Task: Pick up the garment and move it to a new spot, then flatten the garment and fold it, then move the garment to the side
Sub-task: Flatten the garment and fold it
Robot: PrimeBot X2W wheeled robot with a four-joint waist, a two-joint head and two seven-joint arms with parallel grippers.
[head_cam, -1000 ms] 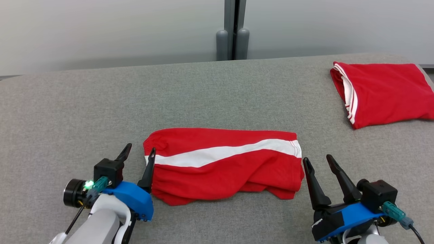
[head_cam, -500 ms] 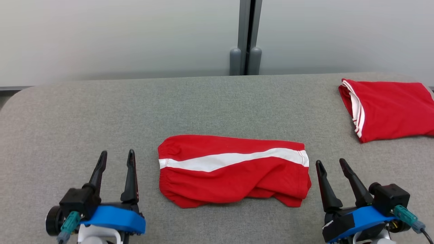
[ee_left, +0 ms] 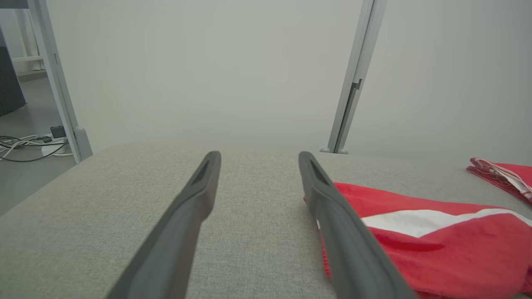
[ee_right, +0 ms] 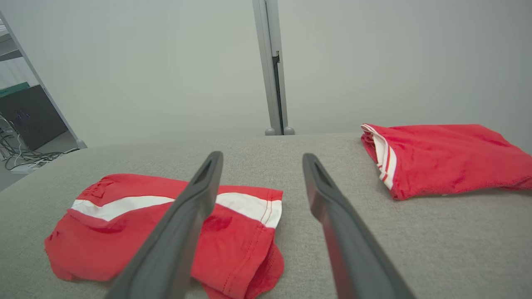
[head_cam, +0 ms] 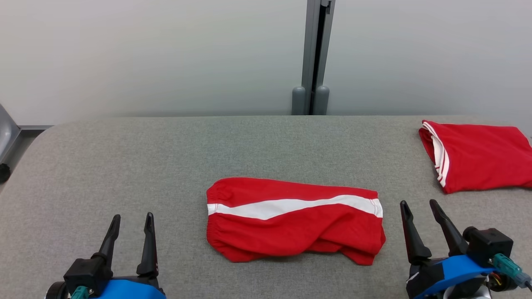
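the garment [head_cam: 295, 218] lies rumpled at the middle of the grey table [head_cam: 166, 158]; flattening, folding and moving it aside still remain. left gripper [head_cam: 132, 216] and right gripper [head_cam: 417, 202] flank it, fingers spread, empty.

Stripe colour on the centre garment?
White stripe across the red centre garment; head view shows it best.

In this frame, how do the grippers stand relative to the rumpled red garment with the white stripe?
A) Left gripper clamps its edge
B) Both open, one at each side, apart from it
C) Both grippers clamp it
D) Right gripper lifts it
B: the left gripper and right gripper are open on either side of the garment, which lies on the grey table with a gap to each.
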